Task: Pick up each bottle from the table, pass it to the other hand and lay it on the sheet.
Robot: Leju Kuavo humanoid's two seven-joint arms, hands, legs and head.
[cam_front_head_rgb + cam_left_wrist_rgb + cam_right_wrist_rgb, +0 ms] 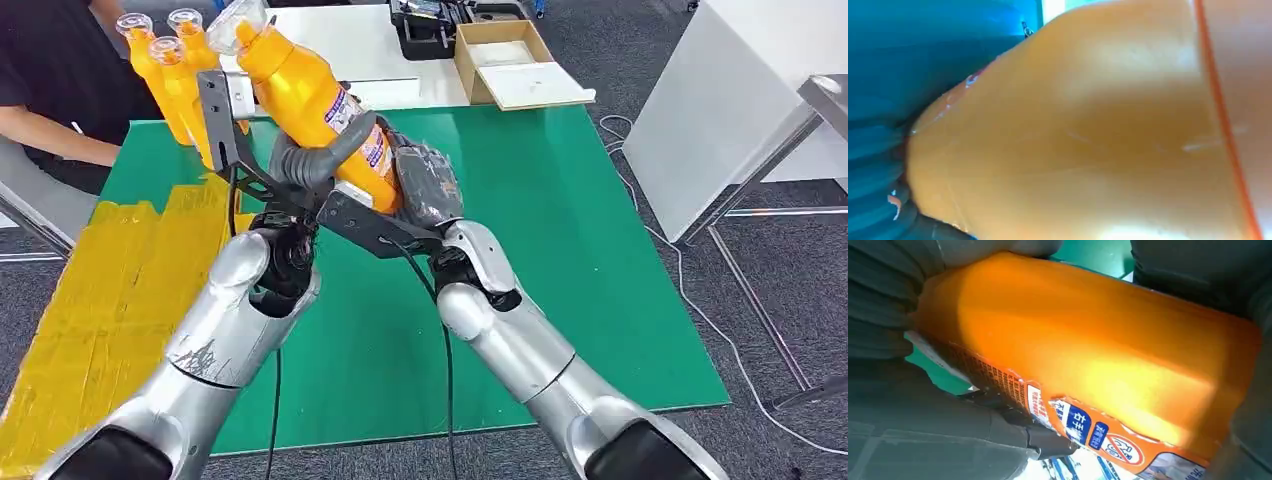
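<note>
Orange bottle (305, 105) with clear cap and blue-white label, tilted upper centre, gripped by both left hand (315, 165) and right hand (425, 185) above green counter (560, 250); open green at right.

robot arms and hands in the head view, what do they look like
Both arms have glossy silver shells with black joints; the left arm has scuffed, scratched paint. A thin black cable hangs between them. The left hand and right hand are dark grey, with a ribbed cover, and black angular brackets sit at the wrists.
</note>
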